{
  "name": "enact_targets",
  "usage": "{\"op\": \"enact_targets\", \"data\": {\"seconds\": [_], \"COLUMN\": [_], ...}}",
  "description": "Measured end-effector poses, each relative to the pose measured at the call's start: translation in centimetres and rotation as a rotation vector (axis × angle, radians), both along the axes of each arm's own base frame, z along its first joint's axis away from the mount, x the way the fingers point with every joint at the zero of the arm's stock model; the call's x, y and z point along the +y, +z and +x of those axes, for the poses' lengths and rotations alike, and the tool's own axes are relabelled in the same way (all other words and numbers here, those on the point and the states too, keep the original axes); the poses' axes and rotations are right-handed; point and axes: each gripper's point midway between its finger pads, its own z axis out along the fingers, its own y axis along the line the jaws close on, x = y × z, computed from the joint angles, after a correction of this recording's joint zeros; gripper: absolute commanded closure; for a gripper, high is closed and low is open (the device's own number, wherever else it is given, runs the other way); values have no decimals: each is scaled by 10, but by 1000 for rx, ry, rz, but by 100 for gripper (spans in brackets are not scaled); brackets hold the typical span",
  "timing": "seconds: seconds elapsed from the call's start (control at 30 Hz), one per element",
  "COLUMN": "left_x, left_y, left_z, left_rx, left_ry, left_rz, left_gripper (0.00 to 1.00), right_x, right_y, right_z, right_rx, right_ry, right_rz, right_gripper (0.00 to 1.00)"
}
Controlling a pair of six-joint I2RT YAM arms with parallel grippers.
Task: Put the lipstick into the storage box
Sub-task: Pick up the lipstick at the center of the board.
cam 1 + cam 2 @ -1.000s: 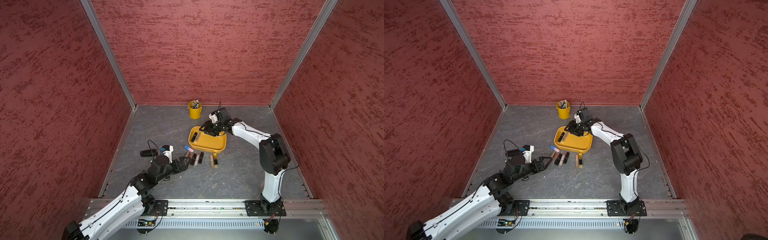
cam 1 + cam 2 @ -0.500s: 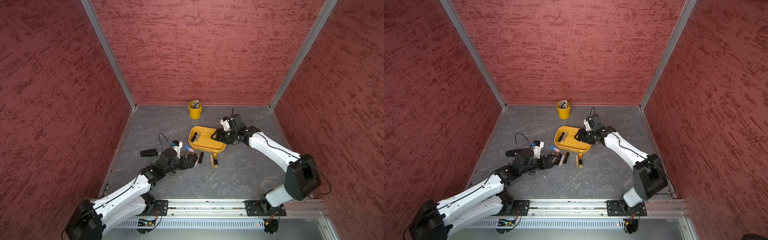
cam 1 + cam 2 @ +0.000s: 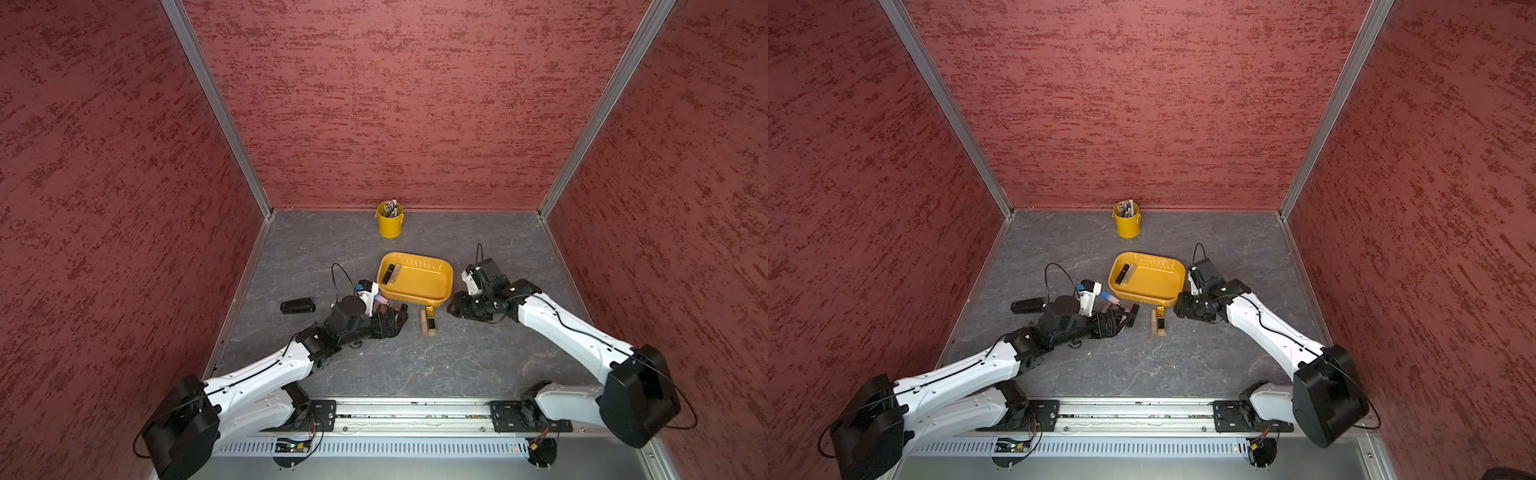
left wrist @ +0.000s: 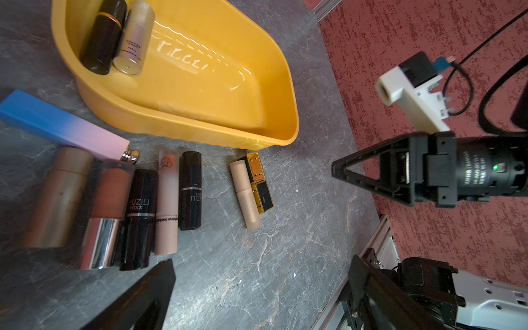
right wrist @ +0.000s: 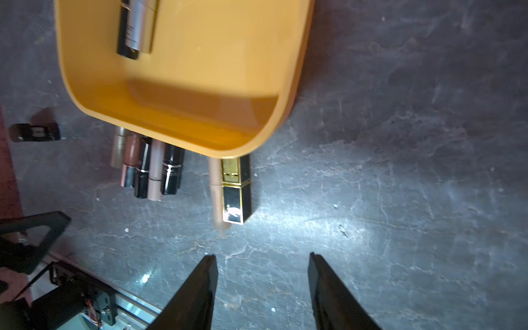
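Observation:
The yellow-orange storage box (image 3: 415,296) (image 3: 1148,294) lies mid-floor with two lipsticks (image 4: 103,37) (image 5: 134,28) at one end. Several more lipsticks (image 4: 167,200) (image 5: 148,165) lie in a row on the floor before its front left corner. My left gripper (image 3: 395,320) (image 4: 263,274) hovers over that row, open wide and empty. A beige tube (image 4: 247,197) and a gold-and-black lipstick (image 3: 431,322) (image 5: 235,191) lie side by side by the box's front edge. My right gripper (image 3: 455,309) (image 5: 261,257) sits low by the box's front right corner, open with nothing between its fingers.
A yellow bucket (image 3: 390,220) of pens stands against the back wall. A black case (image 3: 297,307) lies on the floor at the left. A blue-to-pink carton (image 4: 63,124) rests beside the lipstick row. Red walls close three sides; the metal rail (image 3: 395,409) runs along the front.
My right gripper has come away from over the box to its front right corner and opened slightly wider. My left arm has reached forward over the lipstick row.

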Motion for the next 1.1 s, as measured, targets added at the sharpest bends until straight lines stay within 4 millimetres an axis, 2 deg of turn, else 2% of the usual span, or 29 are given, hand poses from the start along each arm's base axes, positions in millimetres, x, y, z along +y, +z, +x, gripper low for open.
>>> {"op": "enact_targets", "data": {"seconds": [0.2,0.4,0.8,1.1], "left_x": [-2,-5,1,10], "left_y": [0,1,7,7], "left_z": [0,-2,-3,-7], "left_rx": [-1,8,-13,-17], "left_ry": [-2,-1,22,47], "left_rz": [-5,-15,-26,-29], "left_gripper": [0,0,0,0], "right_x": [16,33,59,60], "right_y": [-20,-35,-46,-59], "right_z": [-17,-24,-13,-5], "right_rx": [41,67,56,66], "right_ry": [63,110,158,157], "right_rz": [-50,-81,-135,-195], "right_gripper": [45,45,45,45]}}
